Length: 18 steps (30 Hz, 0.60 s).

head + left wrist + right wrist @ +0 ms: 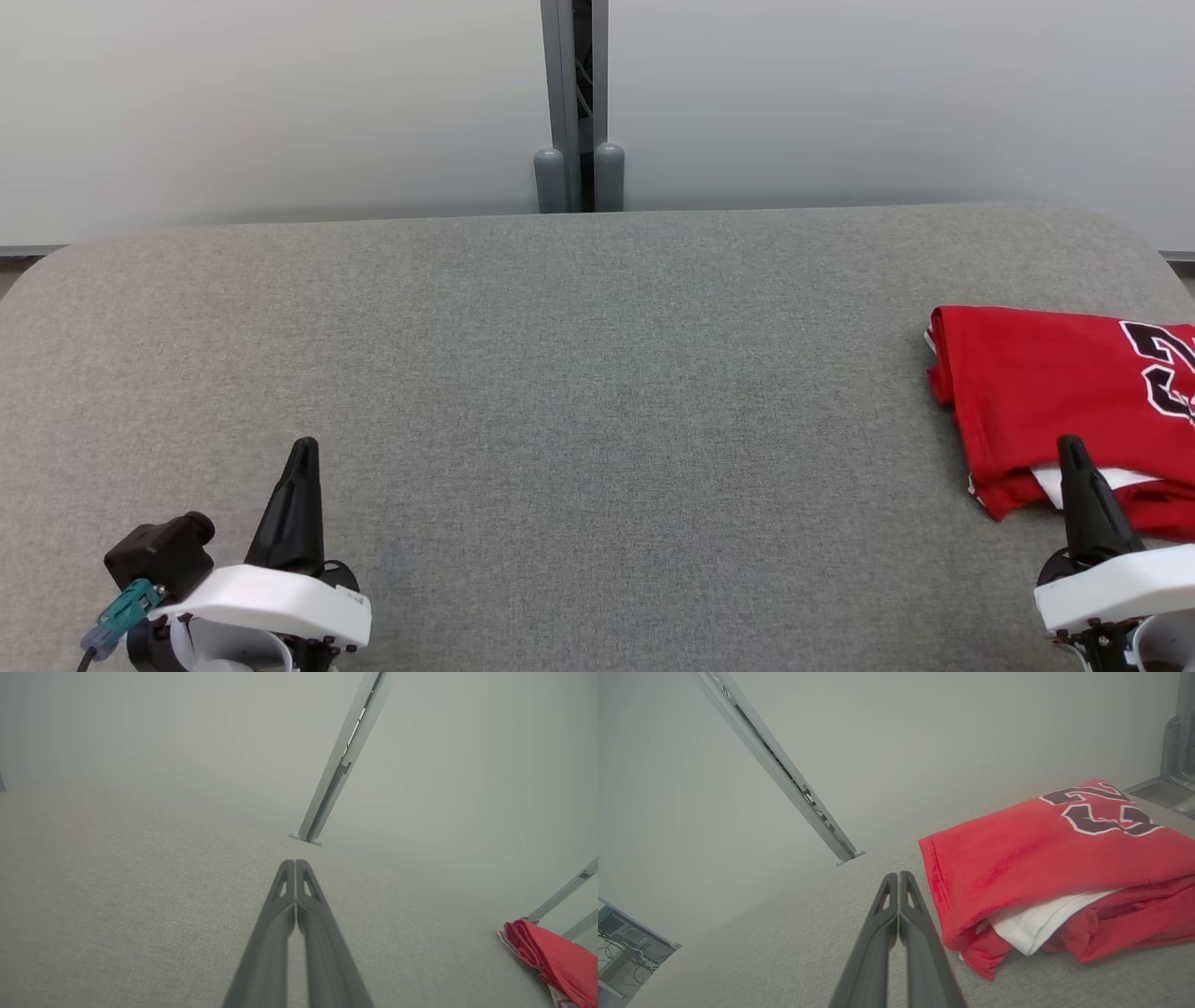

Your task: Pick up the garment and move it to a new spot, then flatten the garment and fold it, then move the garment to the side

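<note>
With the left gripper (295,863) and right gripper (899,875) pressed together, the black number (1099,812) on the folded red jersey garment (1027,392), cropped at head view's three o'clock, shows fuller in right wrist view.

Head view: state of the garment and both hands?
garment: folded, number print up, at the right end of the table, white sleeve showing at its near edge, not held.
left hand: shut, empty, over bare table.
right hand: shut, empty, beside the garment's near left corner.
</note>
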Motion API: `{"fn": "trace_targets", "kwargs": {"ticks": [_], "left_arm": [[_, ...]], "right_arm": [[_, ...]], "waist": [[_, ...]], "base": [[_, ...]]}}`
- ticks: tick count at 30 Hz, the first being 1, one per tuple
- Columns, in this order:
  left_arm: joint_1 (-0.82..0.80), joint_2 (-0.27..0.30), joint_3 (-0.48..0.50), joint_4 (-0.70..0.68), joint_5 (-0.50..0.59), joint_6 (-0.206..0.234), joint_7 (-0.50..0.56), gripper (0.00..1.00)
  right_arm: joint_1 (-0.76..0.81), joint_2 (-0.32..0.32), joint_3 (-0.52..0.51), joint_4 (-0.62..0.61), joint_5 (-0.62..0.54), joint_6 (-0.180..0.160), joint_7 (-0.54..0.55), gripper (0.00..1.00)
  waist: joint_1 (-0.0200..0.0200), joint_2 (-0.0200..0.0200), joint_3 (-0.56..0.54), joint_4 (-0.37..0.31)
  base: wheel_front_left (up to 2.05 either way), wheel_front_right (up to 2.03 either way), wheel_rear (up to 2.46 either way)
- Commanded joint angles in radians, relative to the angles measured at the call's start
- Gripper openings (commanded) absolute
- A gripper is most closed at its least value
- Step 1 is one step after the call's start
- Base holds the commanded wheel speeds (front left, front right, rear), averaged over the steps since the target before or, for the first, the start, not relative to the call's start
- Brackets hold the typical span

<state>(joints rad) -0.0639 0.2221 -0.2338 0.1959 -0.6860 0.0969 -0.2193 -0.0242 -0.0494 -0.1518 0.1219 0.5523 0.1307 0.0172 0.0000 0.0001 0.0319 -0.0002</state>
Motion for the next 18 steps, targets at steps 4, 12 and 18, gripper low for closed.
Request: {"fn": "trace_targets", "kwargs": {"ticks": [4, 12, 18], "left_arm": [[-0.054, -0.006, 0.001, 0.008, -0.083, -0.021, -0.003, 0.0], [-0.082, -0.026, -0.004, 0.037, -0.196, -0.046, -0.005, 0.0], [-0.103, -0.039, -0.008, 0.058, -0.275, -0.063, -0.005, 0.0]], "right_arm": [[-0.05, -0.018, -0.028, 0.018, 0.08, 0.0, 0.03, 0.0], [-0.083, -0.025, -0.062, 0.061, 0.188, 0.0, 0.071, 0.0], [-0.107, -0.03, -0.085, 0.09, 0.263, 0.0, 0.101, 0.0]], "waist": [[0.0, -0.0001, -0.001, 0.0], [0.0, -0.0001, -0.002, 0.0], [0.0, -0.0001, -0.003, 0.0]], "base": [[0.0, 0.0, 0.0], [0.0, 0.0, 0.0], [0.0, 0.0, 0.0]]}}
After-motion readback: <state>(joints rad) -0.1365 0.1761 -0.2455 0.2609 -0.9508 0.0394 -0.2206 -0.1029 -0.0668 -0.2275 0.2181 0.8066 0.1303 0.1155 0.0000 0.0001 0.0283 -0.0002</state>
